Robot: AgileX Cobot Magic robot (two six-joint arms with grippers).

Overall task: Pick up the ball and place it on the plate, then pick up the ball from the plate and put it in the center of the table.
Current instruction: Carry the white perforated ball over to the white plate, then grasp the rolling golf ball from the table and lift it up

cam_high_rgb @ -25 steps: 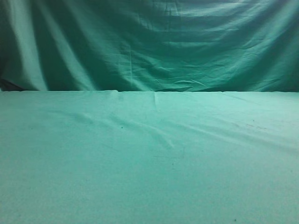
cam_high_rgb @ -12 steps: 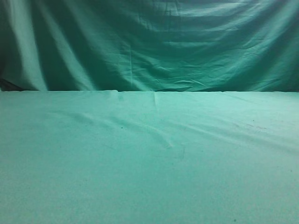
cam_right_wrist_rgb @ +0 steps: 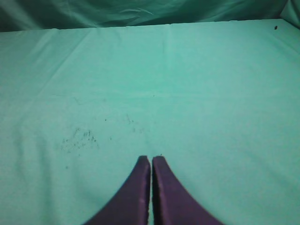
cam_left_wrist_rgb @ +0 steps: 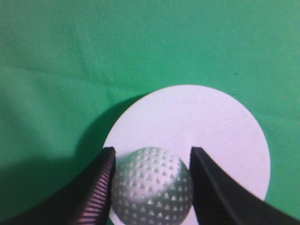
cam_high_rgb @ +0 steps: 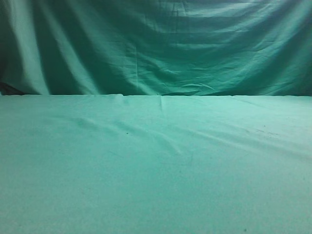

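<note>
In the left wrist view a grey dimpled ball (cam_left_wrist_rgb: 152, 185) sits between the two black fingers of my left gripper (cam_left_wrist_rgb: 151, 157). Both fingers touch its sides, so the gripper is shut on it. The ball is over the near part of a round white plate (cam_left_wrist_rgb: 211, 126) that lies on the green cloth. I cannot tell whether the ball rests on the plate or hangs just above it. In the right wrist view my right gripper (cam_right_wrist_rgb: 151, 159) is shut and empty, low over bare green cloth. The exterior view shows no ball, plate or gripper.
A green cloth covers the table (cam_high_rgb: 156, 170) and a green curtain (cam_high_rgb: 156, 44) hangs behind it. Small dark specks mark the cloth (cam_right_wrist_rgb: 77, 138) ahead and to the left of the right gripper.
</note>
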